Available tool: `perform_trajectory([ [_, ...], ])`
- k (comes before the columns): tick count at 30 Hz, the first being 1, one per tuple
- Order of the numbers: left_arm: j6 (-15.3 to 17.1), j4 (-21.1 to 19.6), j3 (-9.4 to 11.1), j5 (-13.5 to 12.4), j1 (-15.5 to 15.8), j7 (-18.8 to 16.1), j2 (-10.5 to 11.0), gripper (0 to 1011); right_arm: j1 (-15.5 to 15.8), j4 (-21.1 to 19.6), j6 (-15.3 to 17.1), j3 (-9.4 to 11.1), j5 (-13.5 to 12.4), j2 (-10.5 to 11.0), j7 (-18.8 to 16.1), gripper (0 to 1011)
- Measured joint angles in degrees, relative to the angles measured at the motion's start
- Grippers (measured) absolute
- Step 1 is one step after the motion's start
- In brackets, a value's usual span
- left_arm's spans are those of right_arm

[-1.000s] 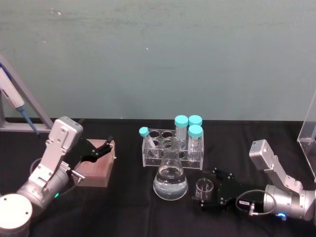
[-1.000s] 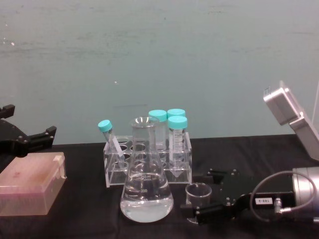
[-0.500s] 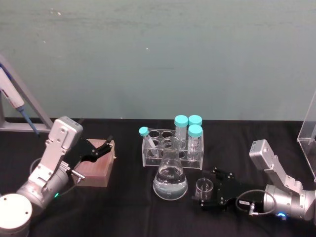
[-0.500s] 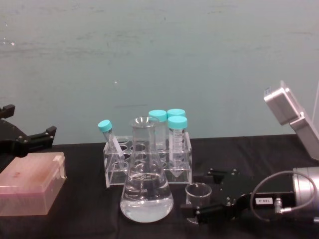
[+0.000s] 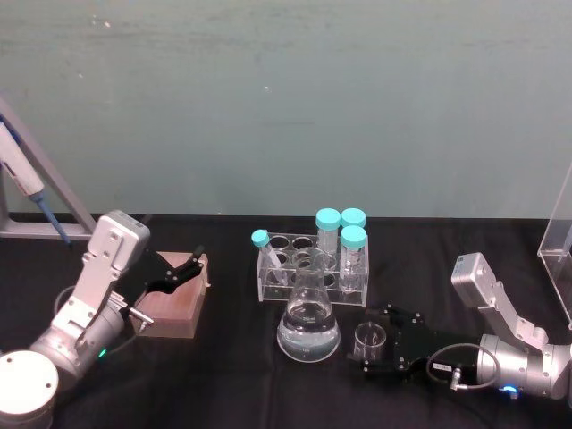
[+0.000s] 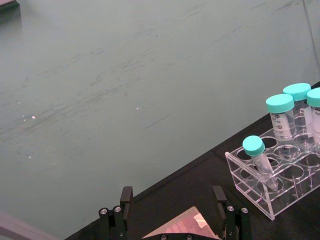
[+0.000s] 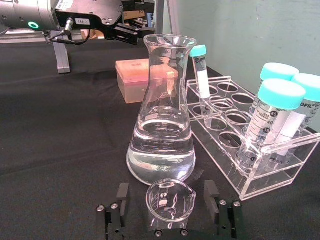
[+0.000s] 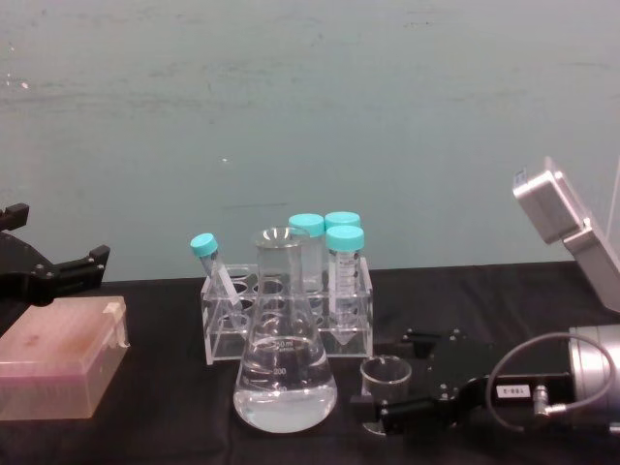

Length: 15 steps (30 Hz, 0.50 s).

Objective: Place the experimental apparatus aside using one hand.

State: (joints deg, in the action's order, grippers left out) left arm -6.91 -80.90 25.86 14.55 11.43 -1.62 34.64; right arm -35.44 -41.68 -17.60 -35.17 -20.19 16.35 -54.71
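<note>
Risk lies in the flask (image 5: 308, 326), just beside the beaker (image 8: 386, 376) near the desk's front edge, right of centre. Your right claw (image 5: 368, 344) gapes wide around the beaker, not touching it; close off-centre or sweep leftward and the flask could tip and spill. Your left claw (image 5: 179, 273) hovers wide over the pink box (image 5: 174, 304).

Almost nothing differs from a second ago. The right gripper (image 5: 371, 343), its fingers set apart on either side of the small beaker (image 5: 369, 339), has stayed in place, only just starting to close. The silver box (image 5: 471, 275) on the arm behind it has not moved. In the chest view, the near finger (image 8: 417, 415) sits at the same height above the tabletop (image 8: 174, 431).
</note>
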Motion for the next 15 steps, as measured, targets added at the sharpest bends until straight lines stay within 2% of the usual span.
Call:
perform_trajectory([
  [6,0.0,0.0,0.0,0.0,0.0,0.0,0.0,1000,0.0,0.0,0.0,0.0,0.0,0.0,0.0,841],
  [8,0.0,0.0,0.0,0.0,0.0,0.0,0.0,1000,0.0,0.0,0.0,0.0,0.0,0.0,0.0,760],
  [9,0.0,0.0,0.0,0.0,0.0,0.0,0.0,1000,0.0,0.0,0.0,0.0,0.0,0.0,0.0,760],
  [10,0.0,0.0,0.0,0.0,0.0,0.0,0.0,1000,0.0,0.0,0.0,0.0,0.0,0.0,0.0,682],
  [13,0.0,0.0,0.0,0.0,0.0,0.0,0.0,1000,0.0,0.0,0.0,0.0,0.0,0.0,0.0,624],
  [15,0.0,0.0,0.0,0.0,0.0,0.0,0.0,1000,0.0,0.0,0.0,0.0,0.0,0.0,0.0,542],
])
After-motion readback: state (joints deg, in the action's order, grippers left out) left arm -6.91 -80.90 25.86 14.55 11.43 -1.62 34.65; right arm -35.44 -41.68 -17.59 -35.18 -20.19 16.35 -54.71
